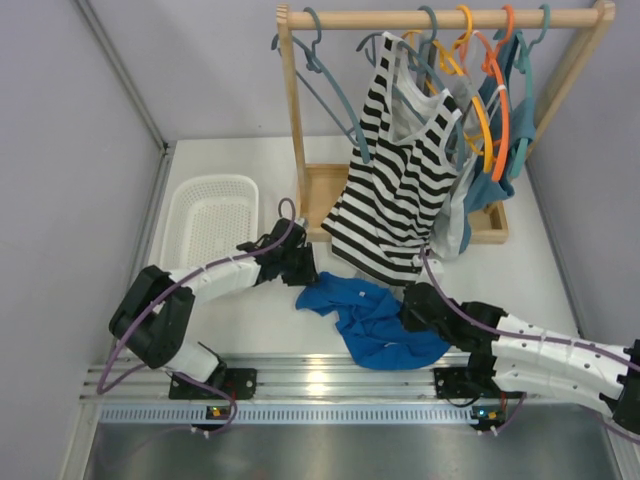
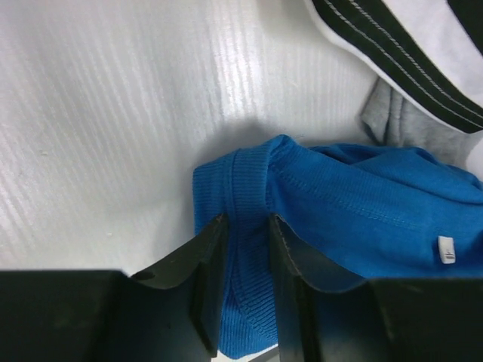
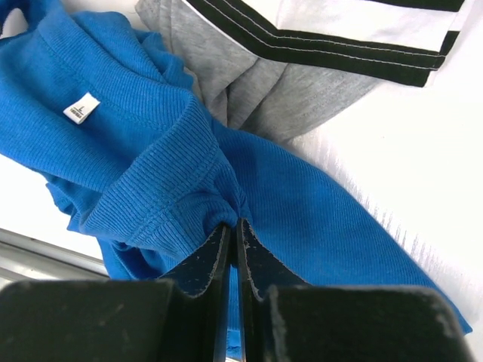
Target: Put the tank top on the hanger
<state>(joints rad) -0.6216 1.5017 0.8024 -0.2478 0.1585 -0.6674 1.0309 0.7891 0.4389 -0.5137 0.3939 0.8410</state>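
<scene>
Jaws on tank top [image 3: 151, 173], basket [image 1: 215, 182] apart

Tank top [image 1: 375, 320] lies on table [image 1: 260, 320] between the grippers: left gripper [image 2: 245, 226] straddles its left edge, right gripper [image 3: 235, 230] at its right. Striped top [image 1: 390, 200] hangs just beyond.

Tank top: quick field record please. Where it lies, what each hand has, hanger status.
tank top: crumpled on the table in front of the rack, on no hanger
left hand: jaws apart, straddling a ribbed hem at the top's left edge
right hand: shut, pinching a ribbed hem fold
hanger: slate-blue, empty, hooked at the rack's left end
striped top: hangs on the rack
task status: hanging not yet done
</scene>
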